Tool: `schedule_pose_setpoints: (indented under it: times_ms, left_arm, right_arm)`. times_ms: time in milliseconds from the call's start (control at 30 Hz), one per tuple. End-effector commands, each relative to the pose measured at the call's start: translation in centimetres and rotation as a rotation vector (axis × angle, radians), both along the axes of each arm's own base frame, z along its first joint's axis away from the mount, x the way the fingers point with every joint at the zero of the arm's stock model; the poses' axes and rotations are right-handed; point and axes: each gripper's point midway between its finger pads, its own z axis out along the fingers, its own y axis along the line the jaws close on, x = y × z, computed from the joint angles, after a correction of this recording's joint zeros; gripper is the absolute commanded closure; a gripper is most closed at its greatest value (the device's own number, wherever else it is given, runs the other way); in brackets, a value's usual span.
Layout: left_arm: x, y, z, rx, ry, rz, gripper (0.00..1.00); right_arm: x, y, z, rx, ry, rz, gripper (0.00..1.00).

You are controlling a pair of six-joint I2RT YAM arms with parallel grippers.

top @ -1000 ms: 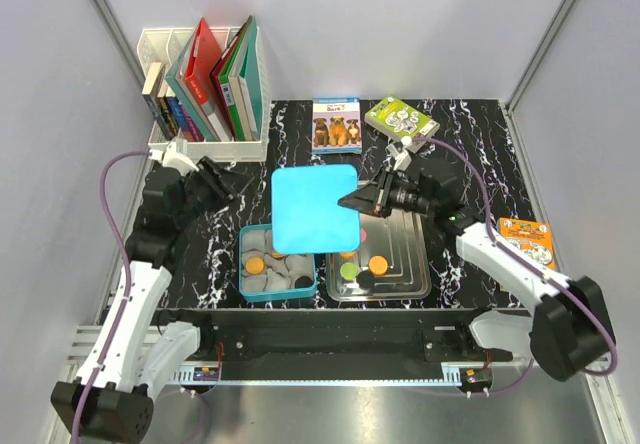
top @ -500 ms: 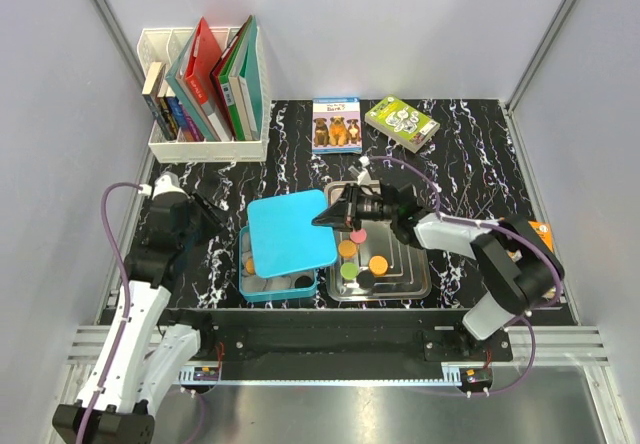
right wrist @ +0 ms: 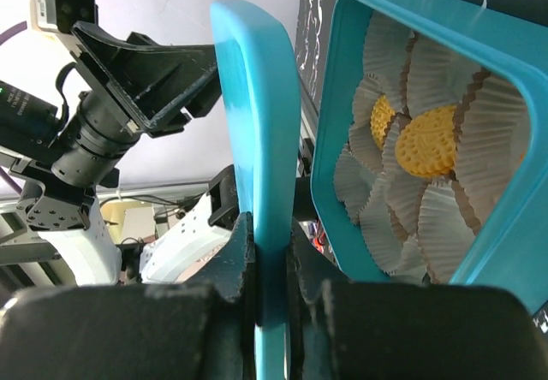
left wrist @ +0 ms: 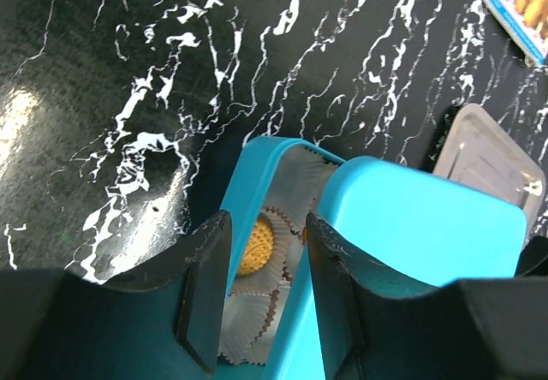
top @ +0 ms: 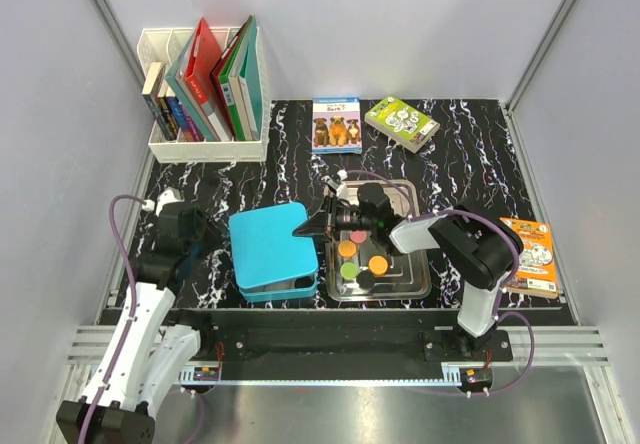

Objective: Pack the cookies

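R pincer (right wrist: pixel 267 264) is clamped on the rim of the blue lid (top: pixel 272 246), pads biting one edge so the lid hangs tilted over the blue tin (top: pixel 288 292). I hold it by the rim bc that leaves the underside free to seat on the box. From above the lid hides most of the tin, but the R wrist cam shows it isn't down: there's a wide gap, w/ paper cups (right wrist: pixel 402 63) & an orange cookie (right wrist: pixel 428 140) showing inside.

L pincer (left wrist: pixel 265 230) is apart, gripping nothing, poised at the tin's L wall. I reckon that's to steady the box vs sliding when the lid presses on.

Other cookies (top: pixel 362 264) sit on the metal tray (top: pixel 415 276) just R of the tin on the surface: 2 orange, a green, a black. Seems early to shut it w/ those unpacked.
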Motion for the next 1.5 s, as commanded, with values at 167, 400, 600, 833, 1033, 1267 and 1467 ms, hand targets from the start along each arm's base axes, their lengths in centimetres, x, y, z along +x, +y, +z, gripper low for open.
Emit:
schedule_pose_setpoints:
  times_ms: [167, 400, 600, 833, 1033, 1267, 1467]
  left_arm:
    - [0.3, -0.8, -0.5, -0.041, -0.008, -0.021, 0.58]
    - [0.3, -1.5, -1.1, -0.066, 0.005, -0.045, 0.59]
    - [0.3, -1.7, -1.7, -0.073, 0.015, -0.053, 0.60]
    - [0.3, -3.0, -2.7, -0.126, 0.042, -0.094, 0.62]
    - [0.3, -3.3, -3.6, -0.135, 0.076, -0.106, 0.64]
    - [0.5, -3.3, -3.8, -0.131, 0.071, -0.105, 0.64]
    - [0.4, -3.3, -4.0, -0.133, 0.079, -0.105, 0.64]
  right_arm:
    - [0.3, 1.1, 1.0, 0.045, -0.100, -0.077, 1.00]
    - [0.0, 1.0, -1.7, -0.005, -0.074, -0.079, 1.00]
    - [-0.3, 0.9, -3.7, -0.035, -0.040, -0.085, 1.00]
    - [-0.5, 0.6, -4.4, -0.053, -0.039, -0.097, 1.00]
    - [-0.8, 0.6, -4.6, -0.059, -0.041, -0.092, 0.99]
    - [-0.9, 0.8, -4.1, -0.063, -0.057, -0.086, 0.72]
    - [-0.7, 0.7, -3.1, -0.084, -0.098, -0.094, 0.74]
